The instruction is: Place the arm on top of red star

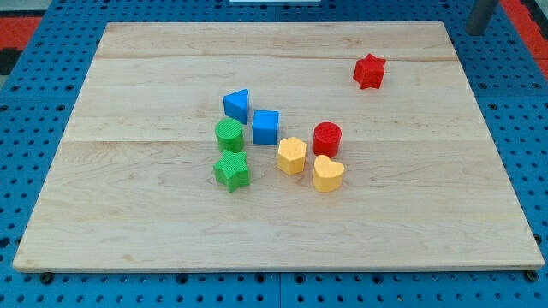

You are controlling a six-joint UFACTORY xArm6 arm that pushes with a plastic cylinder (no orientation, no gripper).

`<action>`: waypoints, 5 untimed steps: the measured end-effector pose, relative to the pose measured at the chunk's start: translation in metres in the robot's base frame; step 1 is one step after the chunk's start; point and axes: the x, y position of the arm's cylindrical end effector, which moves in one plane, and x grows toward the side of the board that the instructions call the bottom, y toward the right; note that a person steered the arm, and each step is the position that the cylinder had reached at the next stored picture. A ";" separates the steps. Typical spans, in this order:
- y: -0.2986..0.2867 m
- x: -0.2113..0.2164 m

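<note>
The tabletop (154,222) is a pale wooden board that fills most of the frame and rests on a blue perforated base (34,103).

The red star (369,71) lies in the upper right of the frame, flat on the wood and well apart from every other block.

A cluster of seven blocks occupies the centre of the frame:
- The blue triangular block (237,105) is at the top of the cluster.
- The blue cube (265,127) sits just below and to the right of it.
- The green cylinder (229,135) stands to the left of the blue cube.
- The green star (231,171) lies directly below the green cylinder, close to it or touching; which cannot be told.
- The yellow hexagonal block (291,156) is below and right of the blue cube.
- The red cylinder (326,139) stands to the right of the yellow hexagonal block.
- The yellow heart (328,174) lies just below the red cylinder.

A dark rod (480,15) enters at the upper right corner of the frame, beyond the board's right edge. My tip (473,32) is above and to the right of the red star, clear of all blocks. The arm carries no fingers, so no finger state applies.
</note>
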 end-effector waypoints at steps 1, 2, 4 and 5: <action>-0.035 -0.003; -0.089 -0.003; -0.199 0.012; -0.199 0.043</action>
